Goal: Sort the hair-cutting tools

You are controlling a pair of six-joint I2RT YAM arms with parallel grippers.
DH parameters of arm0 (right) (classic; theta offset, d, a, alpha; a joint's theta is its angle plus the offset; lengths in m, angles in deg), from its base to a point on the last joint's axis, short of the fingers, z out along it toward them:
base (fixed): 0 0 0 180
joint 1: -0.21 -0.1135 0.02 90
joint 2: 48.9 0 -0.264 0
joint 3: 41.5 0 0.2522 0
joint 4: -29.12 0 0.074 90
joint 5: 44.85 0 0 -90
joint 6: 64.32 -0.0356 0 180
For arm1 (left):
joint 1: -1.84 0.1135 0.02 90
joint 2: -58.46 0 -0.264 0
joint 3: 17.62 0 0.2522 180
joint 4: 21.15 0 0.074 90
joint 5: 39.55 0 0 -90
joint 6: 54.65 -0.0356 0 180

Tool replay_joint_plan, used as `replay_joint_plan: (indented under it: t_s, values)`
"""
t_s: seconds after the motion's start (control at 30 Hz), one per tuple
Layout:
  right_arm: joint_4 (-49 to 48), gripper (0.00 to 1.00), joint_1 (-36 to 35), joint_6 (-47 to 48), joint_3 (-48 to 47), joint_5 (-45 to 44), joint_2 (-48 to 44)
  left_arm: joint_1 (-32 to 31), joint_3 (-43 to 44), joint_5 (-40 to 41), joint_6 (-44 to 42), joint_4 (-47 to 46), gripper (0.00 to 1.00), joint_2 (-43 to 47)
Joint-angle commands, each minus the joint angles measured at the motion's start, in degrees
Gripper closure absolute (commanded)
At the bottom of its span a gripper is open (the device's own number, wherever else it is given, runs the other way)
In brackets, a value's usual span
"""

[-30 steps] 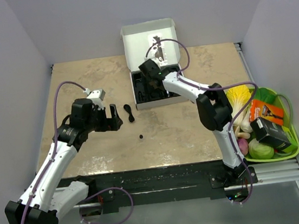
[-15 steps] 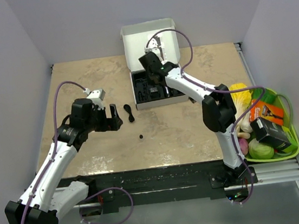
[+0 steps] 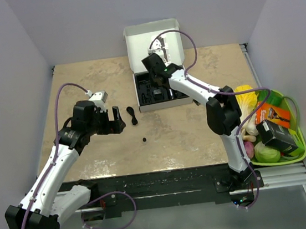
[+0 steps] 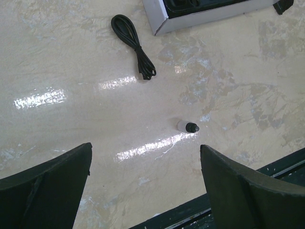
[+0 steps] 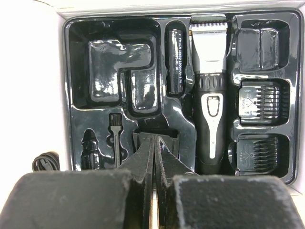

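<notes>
Black moulded plastic tray (image 5: pixel 109 62), set in an open white cardboard box (image 3: pixel 139 43) at 12 o'clock on the beige marbled tabletop (image 3: pixel 200 136). Its contents include a black-and-silver electric hair clipper (image 5: pixel 209 95) lying in its slot, blade toward 12 o'clock in the right wrist view. A short black cylinder with white lettering (image 5: pixel 175 62) sits in the slot just beside it at 9 o'clock. Two black comb guards (image 5: pixel 259 102) fill separate compartments at 3 o'clock, and a small black brush (image 5: pixel 115 136) lies toward 7 o'clock. The right gripper (image 5: pixel 154 157) hangs over the tray, fingers pressed together with nothing between them. On the tabletop, a thin black coiled cord (image 4: pixel 133 45) lies just beside the box at its 9 o'clock. A tiny round bit (image 4: pixel 189 126), black with a pale end, lies apart at the cord's 5 o'clock. The left gripper (image 4: pixel 145 150) is above the tabletop near both, fingers spread wide and holding nothing. A green plastic basket (image 3: pixel 284 161) of toy vegetables sits at the tabletop's 4 o'clock.
</notes>
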Motion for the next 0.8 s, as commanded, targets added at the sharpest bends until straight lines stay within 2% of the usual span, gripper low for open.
replay_joint_plan:
  t_s: [0.0, 0.77]
  values:
    - [-1.96, 1.0, 0.13, -0.69, 1.69, -1.72, 0.59, -0.01, 1.59, -0.05, -0.59, -1.12, 0.0, -0.15]
    - [-5.13, 1.0, 0.48, -0.78, 7.84, -0.04, 2.44, -0.01, 2.21, -0.05, -0.77, -0.86, 0.0, -0.41]
